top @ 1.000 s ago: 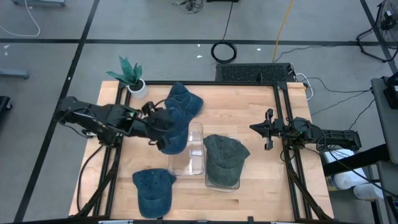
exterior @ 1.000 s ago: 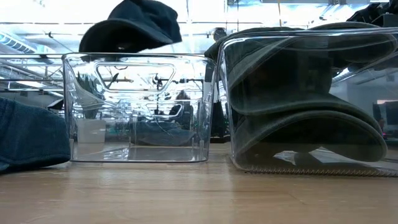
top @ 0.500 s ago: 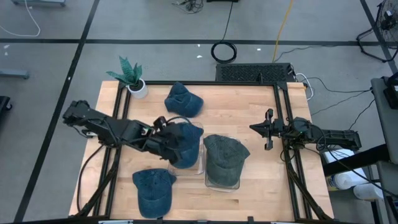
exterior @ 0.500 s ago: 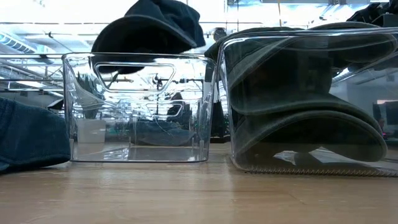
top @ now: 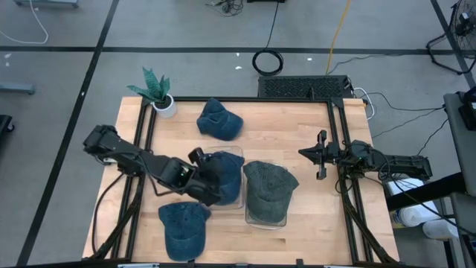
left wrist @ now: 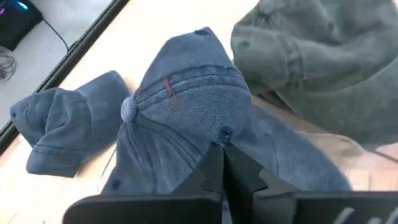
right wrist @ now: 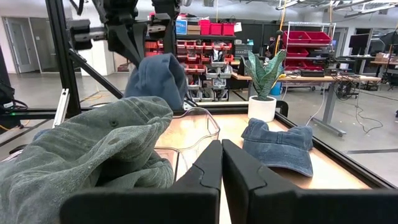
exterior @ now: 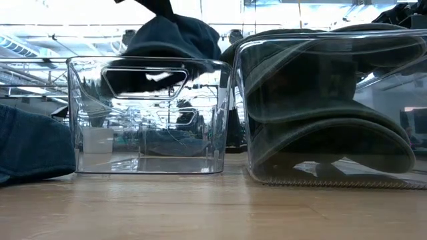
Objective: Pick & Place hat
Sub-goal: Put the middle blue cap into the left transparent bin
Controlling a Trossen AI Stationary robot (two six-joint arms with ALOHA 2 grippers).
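A blue denim cap (top: 225,173) hangs from my left gripper (top: 198,177), which is shut on it over the left clear bin (top: 229,202). In the low view the cap (exterior: 175,41) dips just past that bin's rim (exterior: 147,61). The right clear bin (top: 265,222) holds a grey-green cap (top: 268,190). A second blue cap (top: 218,119) lies on the far part of the table, a third (top: 182,227) by the near edge. My right gripper (top: 321,155) is shut and idle at the table's right side. My left gripper (left wrist: 222,163) pinches the blue cap's crown cloth (left wrist: 217,138) between its two fingers, beside an eyelet and away from the top button (left wrist: 129,109). The fingers (right wrist: 134,43) come from above, slanting down. The cap (right wrist: 155,78) hangs lifted below them, crown bunched.
A potted plant (top: 158,93) stands at the table's far left corner. Black frame rails (top: 336,141) run along the left and right table edges. Bare wood (top: 282,138) shows between the far cap and my right arm.
My left gripper has carried the blue cap toward the near edge and a little to the right, from beside the far blue cap to above the left clear bin, and has come down. The cap's lower part now sits at the bin's rim. It stays shut on the cap.
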